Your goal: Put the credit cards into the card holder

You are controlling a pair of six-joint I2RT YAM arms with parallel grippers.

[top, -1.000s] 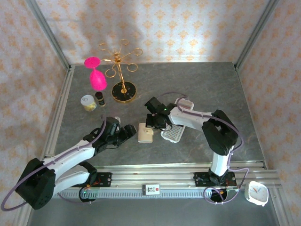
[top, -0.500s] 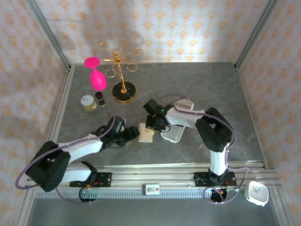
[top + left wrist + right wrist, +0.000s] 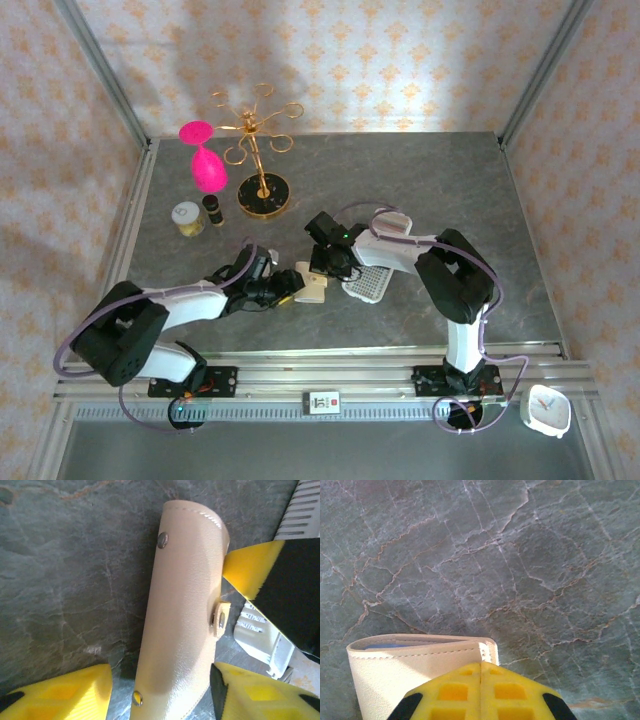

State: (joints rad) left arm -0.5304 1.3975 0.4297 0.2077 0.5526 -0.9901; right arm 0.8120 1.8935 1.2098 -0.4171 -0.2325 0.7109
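Straddling card holder, left gripper.

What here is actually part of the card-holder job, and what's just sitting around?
Part of the job: cream card holder; left gripper, open around it; right gripper, shut, close by it.
Just lying about: pink wine glass, gold glass rack, small jar, dark bottle, white clock.

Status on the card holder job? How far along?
Done: a blue card edge inside the cream leather card holder suggests one card is in. In hand: the left end effector straddles the holder, jaws open; the right end effector is shut against its edge. Left: remaining cards can't be counted from here.
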